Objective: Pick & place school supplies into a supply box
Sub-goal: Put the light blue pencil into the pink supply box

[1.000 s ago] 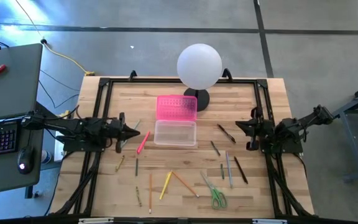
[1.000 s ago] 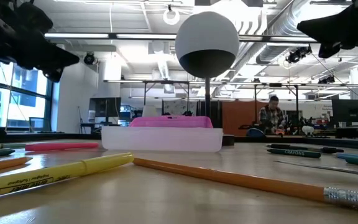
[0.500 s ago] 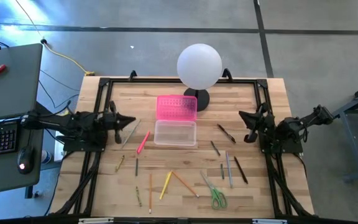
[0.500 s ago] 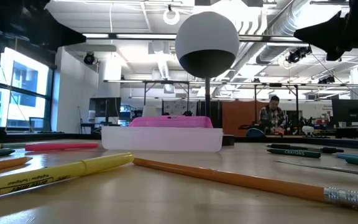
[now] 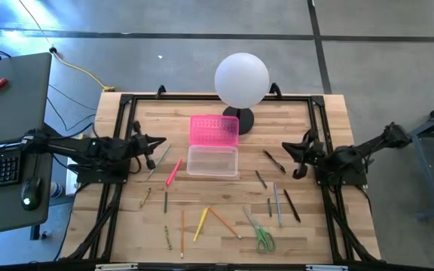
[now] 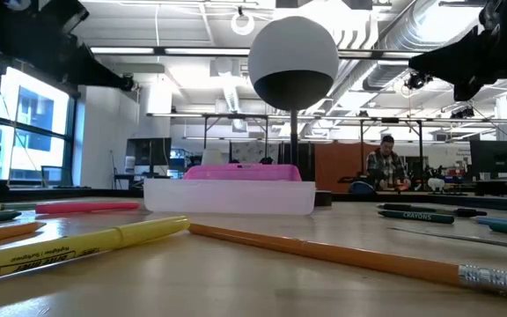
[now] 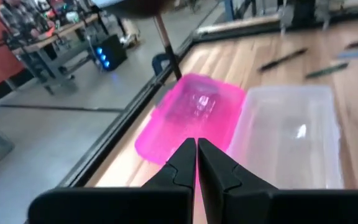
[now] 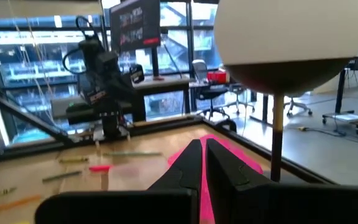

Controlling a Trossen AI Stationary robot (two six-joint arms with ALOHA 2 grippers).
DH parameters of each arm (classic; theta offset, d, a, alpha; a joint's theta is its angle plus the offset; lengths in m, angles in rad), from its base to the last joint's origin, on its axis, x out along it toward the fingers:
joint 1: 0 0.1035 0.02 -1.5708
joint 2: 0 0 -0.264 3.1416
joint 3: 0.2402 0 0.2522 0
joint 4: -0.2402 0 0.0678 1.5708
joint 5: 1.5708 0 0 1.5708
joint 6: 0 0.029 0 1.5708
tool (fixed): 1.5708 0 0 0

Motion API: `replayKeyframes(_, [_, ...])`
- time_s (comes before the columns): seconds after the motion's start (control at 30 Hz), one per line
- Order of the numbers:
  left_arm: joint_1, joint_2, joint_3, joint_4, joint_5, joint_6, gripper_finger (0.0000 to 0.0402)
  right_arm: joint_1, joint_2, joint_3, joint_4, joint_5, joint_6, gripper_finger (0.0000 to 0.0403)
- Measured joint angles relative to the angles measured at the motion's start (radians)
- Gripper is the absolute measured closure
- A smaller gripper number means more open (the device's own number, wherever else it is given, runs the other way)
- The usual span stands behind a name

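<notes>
Nearest the front edge of the surface (image 5: 330,113) lie the green-handled scissors (image 5: 261,235), with pencils and pens (image 5: 202,223) scattered just beyond. Farther back, at mid-surface, the left pincer (image 5: 159,142) and right pincer (image 5: 288,149), both pressed together and empty, flank the supply box (image 5: 212,160), its pink lid (image 5: 214,129) behind it, each well apart from it.

left hand (image 5: 157,142) closed, right hand (image 5: 291,148) closed

One camera looks straight down, one sits low on the table (image 5: 224,192); both share the supply box (image 5: 213,150).
</notes>
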Motion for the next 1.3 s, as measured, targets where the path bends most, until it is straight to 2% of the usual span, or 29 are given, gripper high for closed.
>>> replayKeyframes(0.13, [0.0,0.058,0.0,0.008,-0.025,0.001,0.0353,0.0,0.038,0.0,0.0,0.001,-0.069,0.0402])
replayKeyframes(0.33, [0.0,0.084,0.0,0.081,-0.026,0.112,0.0353,0.0,0.045,0.0,0.0,0.002,-0.221,0.0402])
replayKeyframes(0.47, [0.0,0.082,0.0,0.156,0.018,0.113,0.0353,0.0,0.045,0.0,0.0,0.002,-0.287,0.0402])
replayKeyframes(0.73, [0.0,0.083,0.0,0.098,-0.005,-0.124,0.0346,0.0,0.047,0.0,0.0,0.001,-0.297,0.0402])
replayKeyframes(0.93, [0.0,0.083,0.0,0.079,-0.136,-0.161,0.0293,0.0,0.046,0.0,0.0,0.002,-0.297,0.0402])
replayKeyframes(1.03, [0.0,0.083,0.0,0.059,-0.132,-0.2,0.0266,0.0,0.046,0.0,0.0,0.001,-0.297,0.0402])
replayKeyframes(1.17, [0.0,0.099,0.0,-0.081,-0.084,-0.429,0.0249,0.0,0.046,0.0,0.0,0.007,-0.297,0.0402])
replayKeyframes(1.3, [0.0,0.146,-0.001,-0.234,-0.089,-0.61,0.0248,0.0,0.046,0.0,0.0,0.061,-0.297,0.0402])
